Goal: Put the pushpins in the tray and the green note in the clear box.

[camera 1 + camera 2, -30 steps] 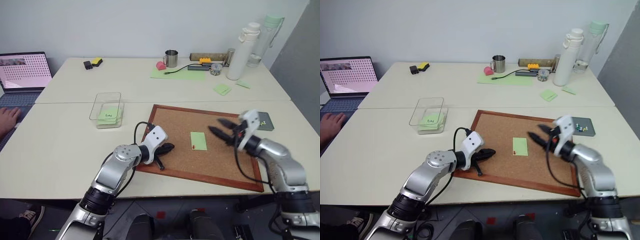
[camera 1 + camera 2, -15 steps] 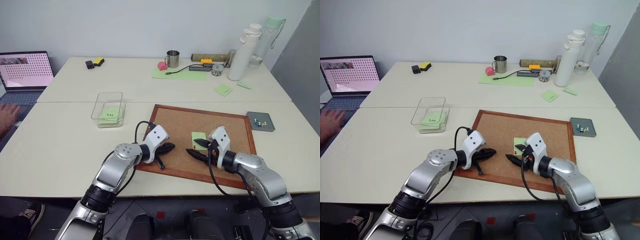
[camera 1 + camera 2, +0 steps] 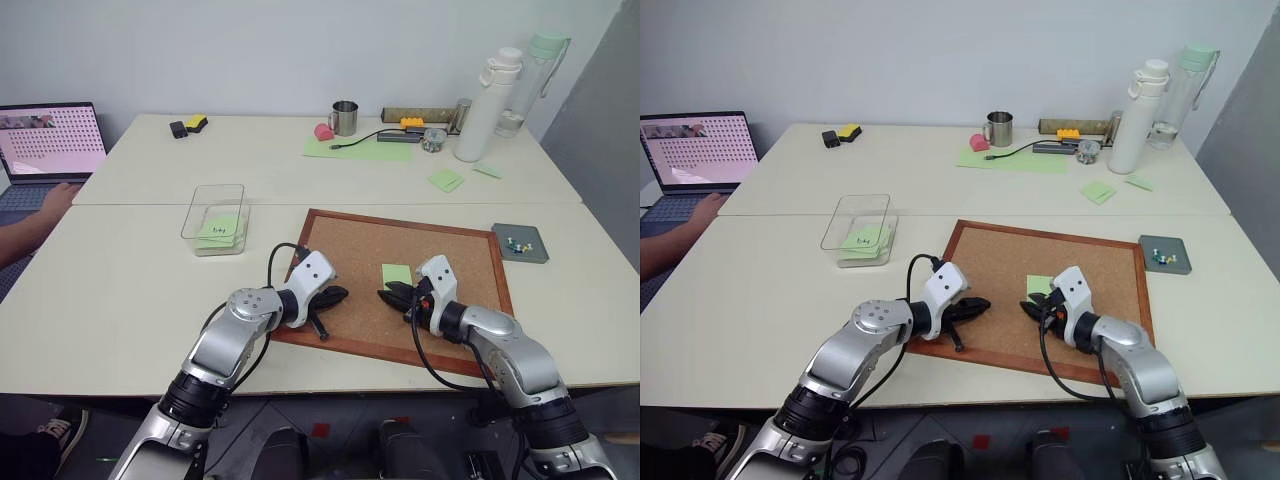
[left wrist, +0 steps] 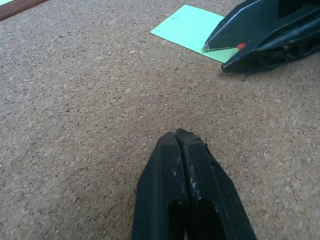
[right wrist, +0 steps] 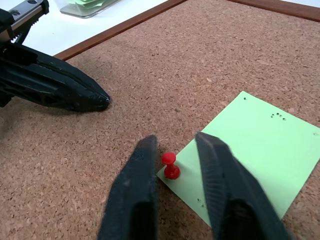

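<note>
The right hand [image 5: 172, 150] sits low over the corkboard [image 3: 350, 250] with its two black fingers [image 5: 132, 195] a little apart, one on each side of the red pushpin [image 5: 171, 166]; the pin stands between them at the corner of the green note [image 5: 250, 145], and from the wrist view there is a sliver of space on both sides of its head, so the fingers bracket it rather than press on it. The note lies flat on the cork, pinned at that one corner, with small holes showing near its other edges. The left hand [image 4: 181, 137] rests on the cork near the board's left edge, its fingers pressed together with nothing between them, its tip pointing toward the right hand but well apart from it. The dark grey tray [image 3: 521, 251] lies on the worktop [image 3: 130, 290] just beyond the board's right edge, with a few small pins in it, one of them green [image 3: 521, 241]. The clear box [image 3: 212, 220] stands on the worktop to the left of the board and holds a green note with dark writing [image 3: 220, 230]. At the far left a person's hand [image 3: 55, 200] rests by a laptop [image 3: 50, 140]
</note>
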`<action>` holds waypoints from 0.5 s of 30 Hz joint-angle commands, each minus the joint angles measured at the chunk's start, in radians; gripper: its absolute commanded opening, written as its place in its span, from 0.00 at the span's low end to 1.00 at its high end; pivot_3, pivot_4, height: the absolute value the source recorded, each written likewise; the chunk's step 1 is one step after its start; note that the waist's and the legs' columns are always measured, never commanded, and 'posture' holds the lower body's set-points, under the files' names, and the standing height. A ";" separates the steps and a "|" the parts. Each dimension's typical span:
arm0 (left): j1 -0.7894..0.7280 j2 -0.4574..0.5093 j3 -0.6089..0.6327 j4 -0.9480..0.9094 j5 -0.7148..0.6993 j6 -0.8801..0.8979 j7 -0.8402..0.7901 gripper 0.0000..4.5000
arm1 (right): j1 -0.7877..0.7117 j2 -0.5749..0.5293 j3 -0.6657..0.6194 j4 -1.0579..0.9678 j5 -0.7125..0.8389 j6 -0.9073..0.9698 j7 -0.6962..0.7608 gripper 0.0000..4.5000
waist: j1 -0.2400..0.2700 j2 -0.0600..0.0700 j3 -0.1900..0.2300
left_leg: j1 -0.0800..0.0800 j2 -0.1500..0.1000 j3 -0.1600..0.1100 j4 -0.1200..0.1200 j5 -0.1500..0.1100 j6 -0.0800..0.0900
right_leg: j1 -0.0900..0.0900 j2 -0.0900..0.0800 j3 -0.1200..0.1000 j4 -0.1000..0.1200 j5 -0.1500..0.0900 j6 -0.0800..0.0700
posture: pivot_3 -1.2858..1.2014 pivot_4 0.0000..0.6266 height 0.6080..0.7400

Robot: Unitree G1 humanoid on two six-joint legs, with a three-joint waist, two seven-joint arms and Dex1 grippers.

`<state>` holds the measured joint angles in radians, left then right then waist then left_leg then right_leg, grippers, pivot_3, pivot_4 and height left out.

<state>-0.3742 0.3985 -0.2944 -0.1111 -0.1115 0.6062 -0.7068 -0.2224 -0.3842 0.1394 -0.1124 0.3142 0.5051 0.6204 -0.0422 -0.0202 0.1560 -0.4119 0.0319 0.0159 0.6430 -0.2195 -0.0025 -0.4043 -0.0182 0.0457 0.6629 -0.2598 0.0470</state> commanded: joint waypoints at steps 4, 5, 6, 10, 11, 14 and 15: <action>0.030 0.024 0.005 0.023 0.017 0.024 0.014 0.00 | 0.031 0.003 -0.012 -0.033 0.007 0.002 0.006 0.00 | 0.000 0.000 0.000 | 0.000 0.000 0.000 0.000 0.000 0.000 | 0.000 0.000 0.000 0.000 0.000 0.000 | 0.52 0.24 1.00; 0.028 0.021 0.007 0.022 0.014 0.025 0.015 0.00 | 0.039 0.004 -0.014 -0.046 0.015 0.007 0.010 0.00 | 0.001 0.000 0.000 | 0.000 0.000 0.000 0.000 0.000 0.000 | 0.000 0.000 0.000 0.000 0.000 0.000 | 0.52 0.24 1.00; 0.026 0.020 0.009 0.021 0.012 0.027 0.015 0.00 | 0.045 0.004 -0.015 -0.058 0.022 0.010 0.012 0.00 | 0.001 0.000 0.000 | 0.000 0.000 0.000 0.000 0.000 0.000 | 0.000 0.000 0.000 0.000 0.000 0.000 | 0.52 0.24 1.00; 0.013 0.014 0.023 0.028 -0.001 0.031 0.014 0.00 | 0.038 -0.001 -0.036 -0.105 0.018 -0.026 0.007 0.00 | 0.006 0.000 0.000 | -0.001 0.000 -0.001 0.000 0.000 0.000 | 0.000 0.000 -0.001 0.000 0.000 -0.001 | 0.52 0.24 1.00; 0.011 0.013 0.024 0.031 -0.002 0.031 0.014 0.00 | 0.029 -0.006 -0.041 -0.122 0.013 -0.037 0.007 0.00 | 0.006 0.000 0.000 | -0.001 0.000 -0.001 0.000 0.000 0.000 | 0.000 0.000 -0.001 0.000 0.000 -0.001 | 0.52 0.24 1.00; 0.006 0.013 0.020 0.045 0.003 0.018 0.021 0.00 | -0.007 -0.031 -0.053 -0.182 -0.001 -0.057 0.008 0.00 | 0.009 0.000 0.001 | -0.003 0.000 -0.001 0.000 0.000 0.000 | -0.001 0.000 -0.002 0.000 0.000 -0.001 | 0.52 0.24 1.00; 0.001 0.011 0.018 0.055 0.005 0.011 0.024 0.00 | -0.019 -0.039 -0.058 -0.196 0.000 -0.052 0.009 0.00 | 0.008 0.000 0.001 | -0.003 0.000 -0.001 0.000 0.000 0.000 | -0.001 0.000 -0.002 0.000 0.000 -0.001 | 0.52 0.24 1.00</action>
<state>-0.3775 0.3963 -0.2925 -0.1058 -0.1316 0.6045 -0.7083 -0.1861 -0.4024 0.1195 -0.1997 0.3062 0.4934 0.6186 -0.0337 -0.0200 0.1570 -0.4148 0.0313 0.0148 0.6432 -0.2195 -0.0025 -0.4059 -0.0184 0.0443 0.6626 -0.2601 0.0463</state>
